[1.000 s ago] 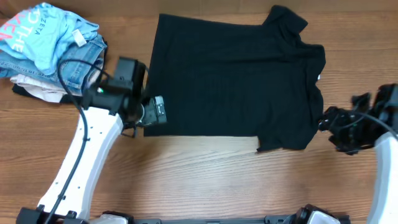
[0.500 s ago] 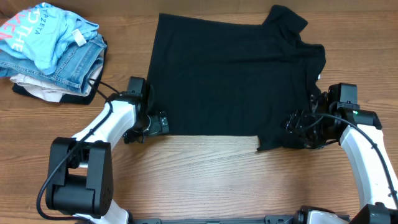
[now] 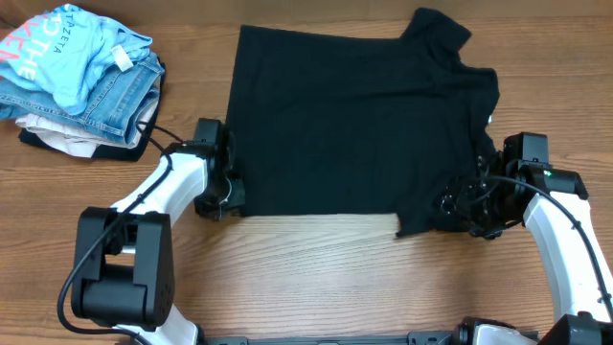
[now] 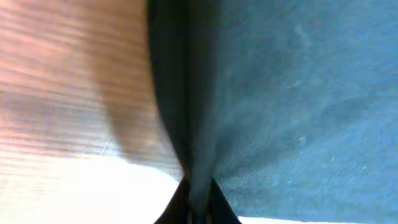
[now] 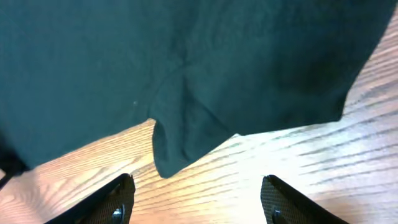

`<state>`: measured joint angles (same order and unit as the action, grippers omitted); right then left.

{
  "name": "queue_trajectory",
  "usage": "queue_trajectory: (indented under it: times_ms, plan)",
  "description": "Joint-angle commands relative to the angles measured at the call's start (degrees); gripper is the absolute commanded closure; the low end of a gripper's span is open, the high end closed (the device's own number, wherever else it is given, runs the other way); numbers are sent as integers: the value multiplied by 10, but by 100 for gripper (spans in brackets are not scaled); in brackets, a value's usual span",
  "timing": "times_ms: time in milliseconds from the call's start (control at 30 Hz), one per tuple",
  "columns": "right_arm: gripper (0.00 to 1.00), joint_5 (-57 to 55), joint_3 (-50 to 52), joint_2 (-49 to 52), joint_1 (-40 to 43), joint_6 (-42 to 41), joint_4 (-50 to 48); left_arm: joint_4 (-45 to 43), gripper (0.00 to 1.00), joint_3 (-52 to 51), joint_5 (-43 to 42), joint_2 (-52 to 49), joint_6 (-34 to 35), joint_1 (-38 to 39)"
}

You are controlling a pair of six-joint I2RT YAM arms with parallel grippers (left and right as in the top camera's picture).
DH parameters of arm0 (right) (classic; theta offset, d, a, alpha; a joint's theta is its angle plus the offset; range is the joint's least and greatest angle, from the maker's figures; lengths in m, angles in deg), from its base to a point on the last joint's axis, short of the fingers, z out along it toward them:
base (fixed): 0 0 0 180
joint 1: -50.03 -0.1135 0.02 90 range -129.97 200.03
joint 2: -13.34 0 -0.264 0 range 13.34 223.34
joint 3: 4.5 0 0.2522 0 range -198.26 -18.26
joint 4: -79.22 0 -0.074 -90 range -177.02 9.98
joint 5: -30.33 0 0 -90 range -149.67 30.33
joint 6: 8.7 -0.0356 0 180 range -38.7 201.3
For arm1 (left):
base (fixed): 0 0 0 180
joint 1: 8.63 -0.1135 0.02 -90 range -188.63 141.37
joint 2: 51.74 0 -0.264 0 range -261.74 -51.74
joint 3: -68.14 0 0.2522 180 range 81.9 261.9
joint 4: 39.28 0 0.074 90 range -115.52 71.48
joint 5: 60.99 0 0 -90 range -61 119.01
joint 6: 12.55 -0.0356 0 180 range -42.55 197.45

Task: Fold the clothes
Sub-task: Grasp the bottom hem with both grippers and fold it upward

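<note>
The clothes [image 3: 354, 115], a plain black T-shirt, lie spread flat on the wooden table, collar end to the right. At the shirt's lower-left corner my left gripper [image 3: 233, 198] is shut on the hem. In the left wrist view its jaws [image 4: 198, 202] pinch a raised ridge of the black fabric [image 4: 286, 93]. My right gripper [image 3: 458, 206] stands open low over the shirt's lower-right part. In the right wrist view a loose point of fabric [image 5: 180, 143] hangs just ahead of the gripper [image 5: 196, 196], and only bare wood lies between its fingers [image 5: 115, 202].
A pile of other clothing sits at the back left: a light-blue printed T-shirt [image 3: 67, 53] on blue jeans [image 3: 120, 96], with pale and dark cloth [image 3: 57, 139] underneath. Bare table [image 3: 316, 278] runs along the front, between the two arm bases.
The left gripper has gone from open to shut on the shirt's lower-left hem, and that edge shifted slightly left. The right arm came in from the right to the shirt's lower-right corner.
</note>
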<state>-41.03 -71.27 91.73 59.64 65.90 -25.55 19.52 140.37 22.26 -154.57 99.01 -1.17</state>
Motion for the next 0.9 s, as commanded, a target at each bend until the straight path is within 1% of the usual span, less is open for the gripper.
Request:
queue_trajectory:
  times_ms: [0, 67, 167, 333, 433, 500, 533, 567, 600, 633, 667, 700, 733, 800, 867]
  plan:
    - [31, -12, 22, 1, -3, -3, -12, 52, 96, 37, 12, -16, -11, -31]
    - [31, -12, 48, 1, -3, -3, -41, 57, 96, 60, 14, -13, -24, -47]
    - [32, -17, 81, 2, -3, -16, -95, 36, 96, 93, 13, -13, -34, -66]
    - [38, -83, 120, 2, -3, -64, -120, 14, 96, 98, 12, -13, -34, -68]
    - [41, -74, 156, 2, -3, -88, -140, 14, 96, 98, 12, -13, -34, -68]
    - [43, -64, 170, 2, -3, -89, -153, 15, 96, 98, 12, -13, -34, -68]
    - [49, -63, 170, 2, -3, -95, -158, 16, 96, 98, 12, -13, -34, -68]
    - [61, -61, 170, 2, -3, -102, -162, 19, 96, 98, 12, -13, -35, -68]
    - [68, -57, 170, 2, -3, -102, -164, 23, 96, 98, 12, -13, -36, -68]
    - [72, -53, 170, 2, -3, -102, -167, 28, 96, 98, 12, -13, -37, -68]
    - [85, -52, 170, 2, -3, -102, -167, 32, 96, 98, 12, -13, -37, -68]
    - [95, -50, 169, 2, -2, -102, -167, 35, 96, 98, 12, -13, -37, -68]
    - [96, -49, 169, 2, -2, -102, -167, 41, 96, 101, 12, -13, -37, -68]
    - [96, -49, 157, 1, 2, -102, -162, 54, 96, 110, 12, -13, -42, -69]
    - [96, -48, 105, -1, 25, -86, -121, 91, 96, 140, 14, -13, -58, -76]
